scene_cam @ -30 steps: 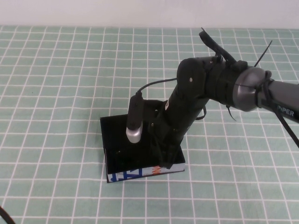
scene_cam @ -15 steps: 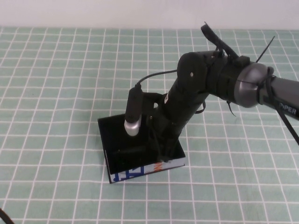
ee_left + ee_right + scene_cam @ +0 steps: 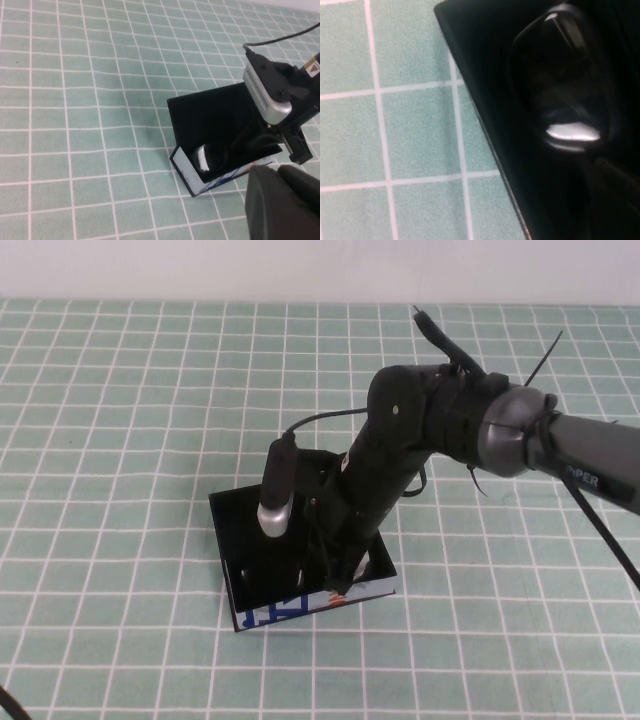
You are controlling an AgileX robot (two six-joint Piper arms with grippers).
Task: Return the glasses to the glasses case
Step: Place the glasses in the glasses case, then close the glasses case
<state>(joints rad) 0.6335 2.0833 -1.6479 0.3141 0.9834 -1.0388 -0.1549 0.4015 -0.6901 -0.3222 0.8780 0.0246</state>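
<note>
The glasses case (image 3: 240, 535) lies open on the green checked cloth, with its white printed side strip (image 3: 285, 612) facing me. My right gripper (image 3: 337, 582) reaches down into the case at its right end. The black glasses lie inside the case. One dark lens with a bright glint shows in the right wrist view (image 3: 565, 95) and in the left wrist view (image 3: 214, 156). I cannot see whether the right gripper holds them. My left gripper (image 3: 278, 172) is out of the high view. It hangs shut and empty above the cloth beside the case (image 3: 210, 110).
The right arm's wrist camera (image 3: 275, 502) and its cable stand over the case's middle. Green checked cloth (image 3: 120, 440) surrounds the case on all sides. A white wall runs along the far edge.
My right arm has shifted a little to the left and back over the case, with the gripper still down inside it. The case has turned slightly counter-clockwise.
</note>
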